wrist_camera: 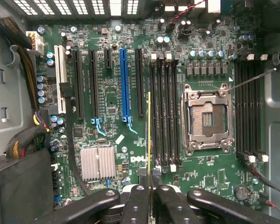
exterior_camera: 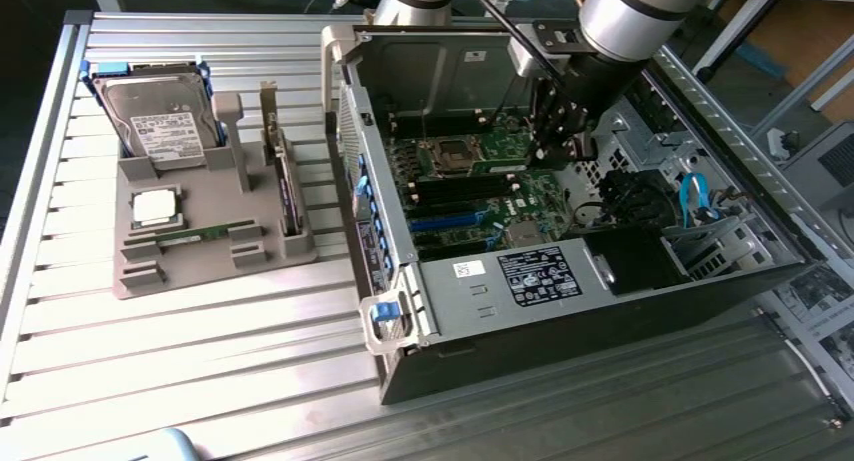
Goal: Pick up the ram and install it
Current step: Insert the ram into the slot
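Alignment counts: with our gripper (wrist_camera: 149,195) jaws clamped on the ram (wrist_camera: 149,135), we should square its edge to the black memory slots (wrist_camera: 164,112), then press evenly.

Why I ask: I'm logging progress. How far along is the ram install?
Done: the ram is picked up and inside the open computer case. In hand: the gripper is shut on it, edge-on above the motherboard. Left: it is not seated yet; the black memory slots beside it look empty.

Strong daylight glares off the ribbed worktop (exterior_camera: 160,341) toward eight o'clock, while the case (exterior_camera: 561,326) interior lies shaded. The motherboard (wrist_camera: 112,93) is evenly lit, the hand (wrist_camera: 150,182) dark.
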`<state>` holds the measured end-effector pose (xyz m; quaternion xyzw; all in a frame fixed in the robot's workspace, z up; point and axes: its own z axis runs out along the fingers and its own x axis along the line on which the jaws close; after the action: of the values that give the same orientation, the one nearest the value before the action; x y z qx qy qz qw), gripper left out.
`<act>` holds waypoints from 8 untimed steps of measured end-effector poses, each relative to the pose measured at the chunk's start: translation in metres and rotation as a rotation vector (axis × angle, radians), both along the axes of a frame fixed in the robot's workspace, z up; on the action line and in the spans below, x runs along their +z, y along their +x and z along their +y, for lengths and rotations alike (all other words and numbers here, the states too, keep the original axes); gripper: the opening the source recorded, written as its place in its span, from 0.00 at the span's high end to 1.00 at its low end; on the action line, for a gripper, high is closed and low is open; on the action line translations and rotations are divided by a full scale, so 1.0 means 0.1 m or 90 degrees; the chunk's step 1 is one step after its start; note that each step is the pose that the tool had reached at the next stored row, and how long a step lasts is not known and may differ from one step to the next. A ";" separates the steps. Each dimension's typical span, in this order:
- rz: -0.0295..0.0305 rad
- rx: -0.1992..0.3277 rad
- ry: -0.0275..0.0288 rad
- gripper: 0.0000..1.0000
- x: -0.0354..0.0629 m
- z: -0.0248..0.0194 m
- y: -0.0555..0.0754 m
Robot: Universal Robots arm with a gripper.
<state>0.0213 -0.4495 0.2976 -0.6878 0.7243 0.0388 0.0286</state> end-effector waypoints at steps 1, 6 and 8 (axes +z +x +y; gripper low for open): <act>0.0000 0.000 0.0000 0.88 -0.003 0.000 0.00; 0.0000 0.000 0.0000 0.88 -0.022 0.000 0.00; 0.0000 0.000 0.0000 0.88 -0.030 0.000 0.00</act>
<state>0.0213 -0.4495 0.2946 -0.6878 0.7243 0.0388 0.0286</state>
